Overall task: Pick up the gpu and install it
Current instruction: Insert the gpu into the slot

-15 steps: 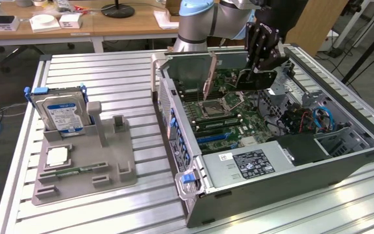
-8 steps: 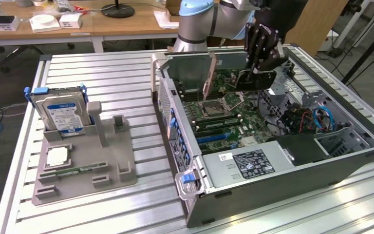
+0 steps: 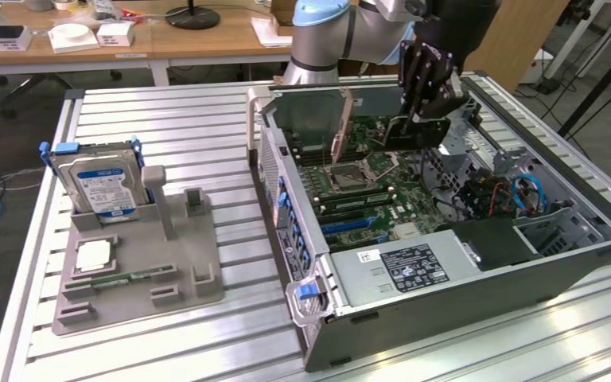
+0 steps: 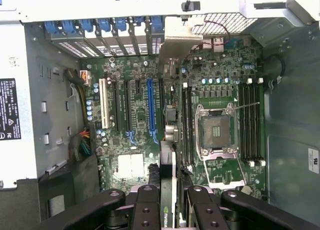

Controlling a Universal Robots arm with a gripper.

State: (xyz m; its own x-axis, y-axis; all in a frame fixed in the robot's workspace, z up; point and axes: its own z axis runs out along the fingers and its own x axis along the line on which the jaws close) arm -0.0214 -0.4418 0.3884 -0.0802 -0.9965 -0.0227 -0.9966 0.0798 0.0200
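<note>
At upper right of the exterior view, inside the open computer case [image 3: 560, 263], the claw [image 4: 169, 204] pinches the gpu [image 4: 168, 130] from both sides; it hangs edge-on over the motherboard [image 3: 361, 177].

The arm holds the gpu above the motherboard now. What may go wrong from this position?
1. The gpu, held edge-on in the gripper, hangs between the blue slot and the memory slots. Lowered off-line, it may strike board parts.
2. Its silver bracket is near the rear slot covers and may catch there.
3. The open CPU socket lies beside the card, so a slip may damage it.
</note>
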